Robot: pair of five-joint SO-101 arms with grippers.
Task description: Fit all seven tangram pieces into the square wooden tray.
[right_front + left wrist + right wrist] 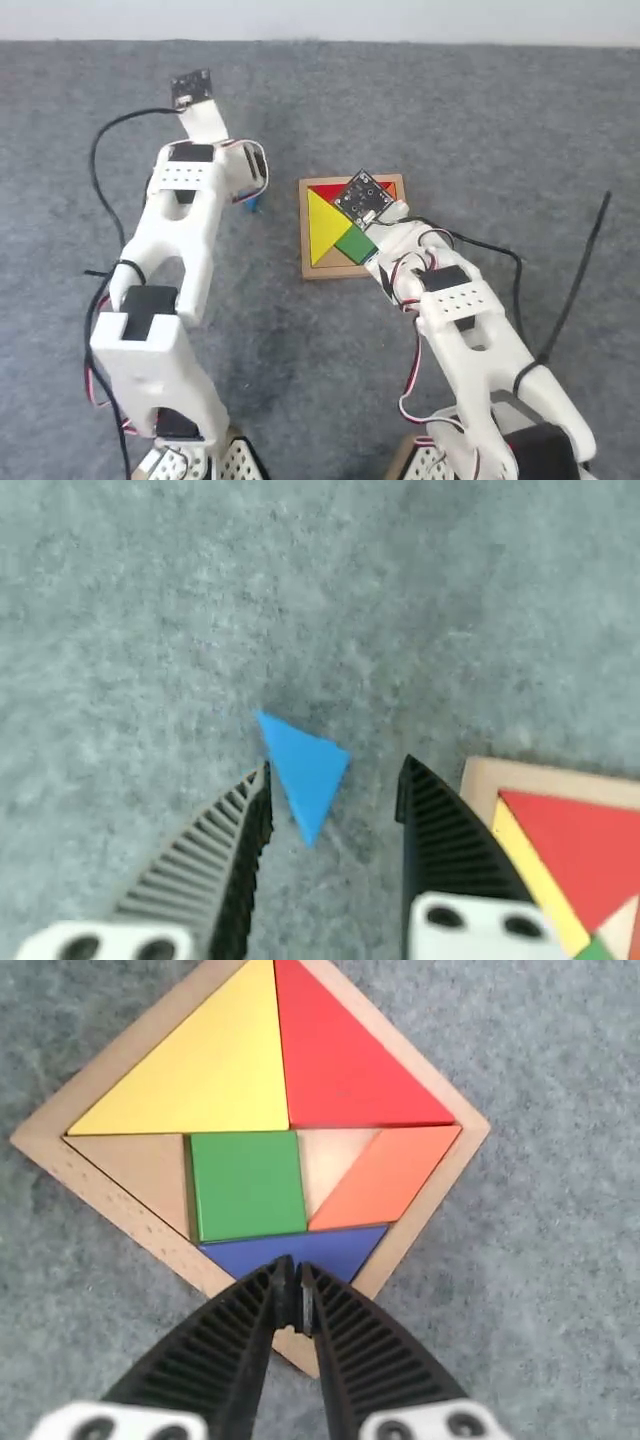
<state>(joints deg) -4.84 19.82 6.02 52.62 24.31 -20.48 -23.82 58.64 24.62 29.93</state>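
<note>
The square wooden tray (306,262) lies mid-table and holds a yellow triangle (200,1070), a red triangle (340,1060), a green square (247,1184), an orange parallelogram (385,1175) and a dark blue triangle (300,1252). Two triangular slots in the tray (130,1165) show bare wood. My right gripper (293,1290) hangs shut over the dark blue triangle, nothing held. A light blue triangle (303,770) lies on the carpet just left of the tray (490,777). My left gripper (335,800) is open around it, one finger on each side. In the high view the light blue triangle (254,206) peeks out beside the left arm.
Grey carpet (480,120) covers the whole table. Black cables (575,290) trail beside both arms. The left arm's body (185,230) stretches along the tray's left side; the right arm (460,310) comes in from the near right.
</note>
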